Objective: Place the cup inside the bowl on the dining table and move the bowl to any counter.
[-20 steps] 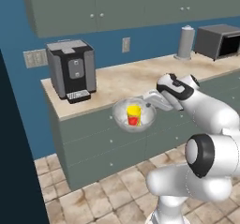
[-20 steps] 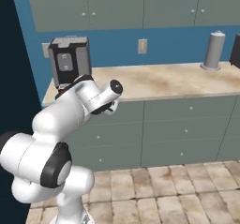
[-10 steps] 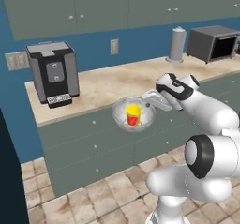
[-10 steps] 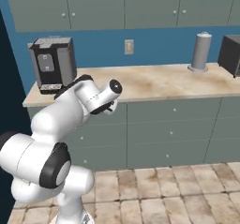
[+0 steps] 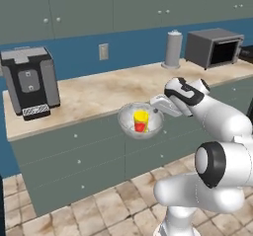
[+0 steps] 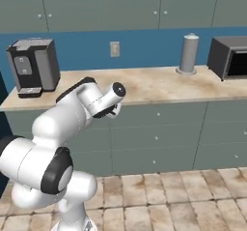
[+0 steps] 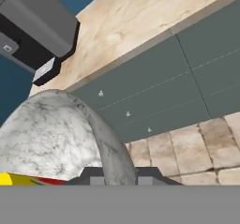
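No readable text, label or number anywhere.

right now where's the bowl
In the left base view the bowl, with the cup inside, hangs in the gripper before the counter's drawer fronts, right of the coffee machine.

Arm bent at the elbow, forearm reaching forward and left at mid height. Gripper tilted obliquely downward, jaws nearly closed, clamped on a rim.
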